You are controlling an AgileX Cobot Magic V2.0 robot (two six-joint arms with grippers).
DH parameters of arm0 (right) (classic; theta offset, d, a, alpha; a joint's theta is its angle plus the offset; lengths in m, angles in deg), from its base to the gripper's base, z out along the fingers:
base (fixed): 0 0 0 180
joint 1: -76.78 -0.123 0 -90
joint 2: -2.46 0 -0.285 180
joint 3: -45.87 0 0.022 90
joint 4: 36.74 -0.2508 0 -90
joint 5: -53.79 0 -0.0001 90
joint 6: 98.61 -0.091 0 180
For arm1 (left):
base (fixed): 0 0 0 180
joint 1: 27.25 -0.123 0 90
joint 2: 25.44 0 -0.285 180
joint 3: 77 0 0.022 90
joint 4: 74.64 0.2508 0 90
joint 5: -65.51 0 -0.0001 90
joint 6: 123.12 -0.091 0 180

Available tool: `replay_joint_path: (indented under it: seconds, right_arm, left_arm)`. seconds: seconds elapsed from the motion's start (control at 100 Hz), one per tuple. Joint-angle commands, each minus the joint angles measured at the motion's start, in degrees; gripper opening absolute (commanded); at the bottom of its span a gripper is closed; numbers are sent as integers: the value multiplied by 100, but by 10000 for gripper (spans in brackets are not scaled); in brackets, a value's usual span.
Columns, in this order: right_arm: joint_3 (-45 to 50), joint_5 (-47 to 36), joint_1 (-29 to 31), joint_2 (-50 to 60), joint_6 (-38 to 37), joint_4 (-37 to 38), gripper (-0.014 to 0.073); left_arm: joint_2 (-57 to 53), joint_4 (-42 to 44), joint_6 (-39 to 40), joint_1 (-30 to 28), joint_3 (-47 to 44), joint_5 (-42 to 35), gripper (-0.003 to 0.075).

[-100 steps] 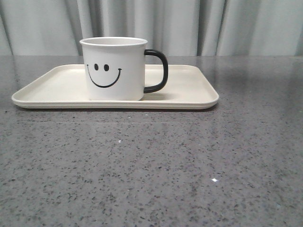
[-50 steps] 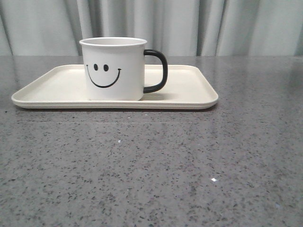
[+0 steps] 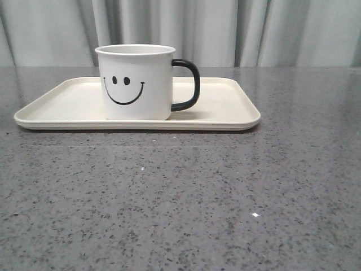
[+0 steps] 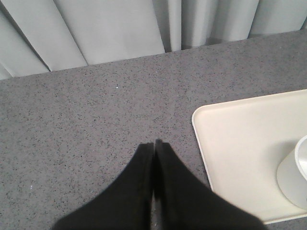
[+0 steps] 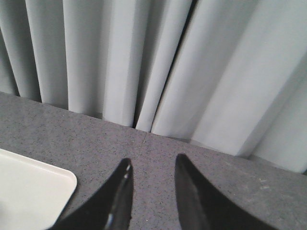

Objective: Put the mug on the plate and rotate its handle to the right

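Note:
The white mug point(image 3: 136, 82) with a black smiley face stands upright on the cream plate point(image 3: 225, 107), at about the plate's middle. Its black handle point(image 3: 189, 84) points to the right. No gripper shows in the front view. In the left wrist view my left gripper point(image 4: 154, 143) is shut and empty over the bare table, beside the plate's corner point(image 4: 240, 143); the mug's edge point(image 4: 293, 177) shows at the frame's side. In the right wrist view my right gripper point(image 5: 152, 162) is open and empty above the table, with a corner of the plate point(image 5: 33, 191) beside it.
The grey speckled table point(image 3: 180, 197) runs from the plate to the front edge of the front view. A grey pleated curtain point(image 3: 225, 28) hangs right behind the table and also shows in the right wrist view point(image 5: 168, 62).

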Motion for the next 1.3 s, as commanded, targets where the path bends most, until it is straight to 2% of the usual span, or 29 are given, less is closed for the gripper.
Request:
replay_joint_path:
  seconds: [0.0, 0.12, 0.17, 0.34, 0.66, 0.87, 1.29]
  right_arm:
    - [704, -1069, 42, 645, 79, -189, 237]
    - [1755, -1569, 42, 1305, 79, -168, 230]
    - [2066, -1666, 42, 1520, 79, -158, 197]
    - [2598, -1688, 42, 1943, 79, 86, -75]
    - [2614, -1484, 42, 1986, 79, 137, -64]
    - [2622, -1132, 35, 1986, 79, 137, -64]
    - [2622, -1118, 35, 1986, 79, 137, -64]
  left_arm:
    - [-74, -123, 36, -10, 121, -439, -20]
    - [-74, -123, 36, -10, 121, -455, -20]
    - [-74, -123, 36, -10, 121, -461, -20]
    - [-74, -123, 36, -10, 121, -461, -20]
    - [-212, -220, 36, -10, 26, -596, -20]
    - [-547, -272, 36, -10, -396, -1119, -20]
    - [-485, -493, 36, -10, -462, -719, -20]
